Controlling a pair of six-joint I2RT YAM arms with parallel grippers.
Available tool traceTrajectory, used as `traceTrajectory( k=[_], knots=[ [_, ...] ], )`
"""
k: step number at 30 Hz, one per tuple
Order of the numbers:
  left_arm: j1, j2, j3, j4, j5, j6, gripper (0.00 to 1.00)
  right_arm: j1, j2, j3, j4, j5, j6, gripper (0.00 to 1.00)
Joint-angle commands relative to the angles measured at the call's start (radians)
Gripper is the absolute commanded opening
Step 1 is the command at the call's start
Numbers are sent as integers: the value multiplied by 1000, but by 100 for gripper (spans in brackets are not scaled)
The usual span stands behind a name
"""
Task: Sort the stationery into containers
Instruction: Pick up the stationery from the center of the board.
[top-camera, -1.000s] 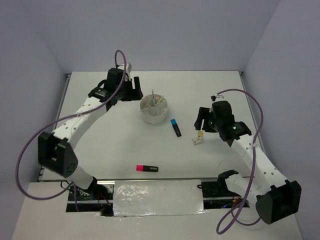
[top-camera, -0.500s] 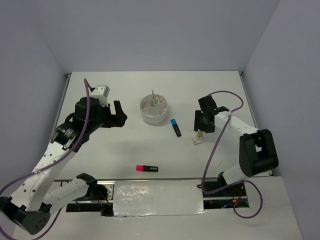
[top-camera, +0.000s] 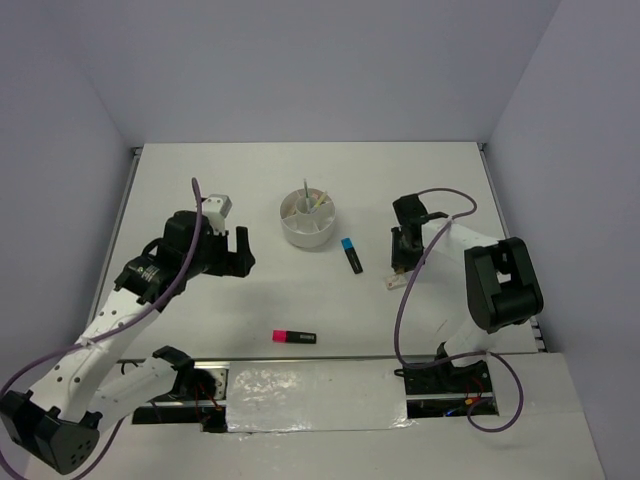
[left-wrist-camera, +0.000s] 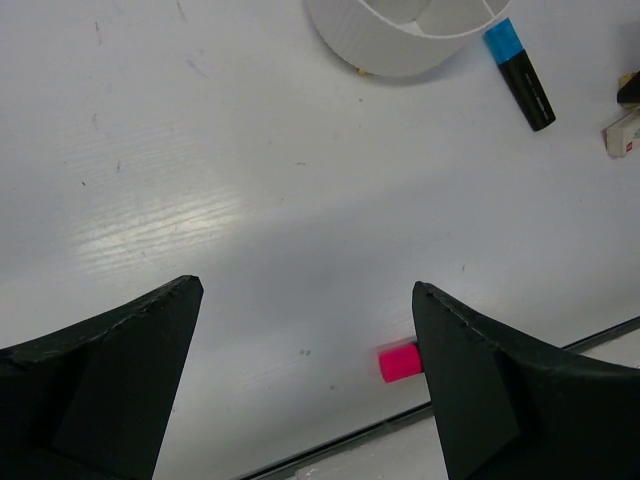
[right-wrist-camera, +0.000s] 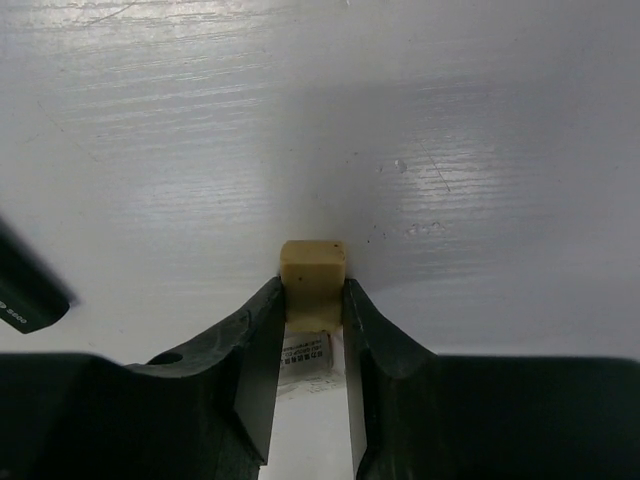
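So, the white desk (top-camera: 250, 300) first. Most of the stationery is still lying loose on it.

The biggest change is the left arm. A second ago it was reaching up beside the cup, and now it's swung back toward the near-left. Its left pincer (top-camera: 238, 250) hangs over bare desk with the jaws spread wide and nothing in them. Its wrist view shows just the pink tip of a highlighter peeking out by one finger. My guess is that's its next pickup.

The right arm has folded in tight and come straight down over its target instead of sitting off to the side.

The round white cup (top-camera: 305, 237) sits mid-desk, a bit toward the far side. It already has a thin pen (top-camera: 306, 190) standing in it and something yellow I can't quite make out.

The blue highlighter (top-camera: 350, 256) lies just near-right of the cup, not touching it. The pink highlighter (top-camera: 295, 337) is well apart, close to the near edge.

Smallest thing is the tan block. The right pincer (right-wrist-camera: 312, 290) has closed down almost completely on it, fingers pressed against both sides. It still looks flat on the desk, so I'd say gripped but not lifted. Next is the carry over to the cup, and a block this small could twist out on the way.
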Motion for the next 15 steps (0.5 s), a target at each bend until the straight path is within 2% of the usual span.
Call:
traceTrajectory(
  k=[1, 2, 8, 12, 15],
  knots=[
    [-3, -31, 2, 43, 29, 10, 100, -5, 27, 5, 55, -47, -10, 33],
    [-3, -31, 1, 43, 29, 12, 99, -5, 25, 6, 56, -49, -15, 27],
    [-3, -27, 31, 69, 61, -36, 99, -4, -114, 31, 95, -41, -29, 19],
    [-3, -51, 22, 166, 128, -129, 99, 5, -257, 51, 139, -84, -21, 17],
    [-15, -68, -18, 318, 237, -200, 99, 56, -382, 35, 161, -118, 2, 17]
  ],
)
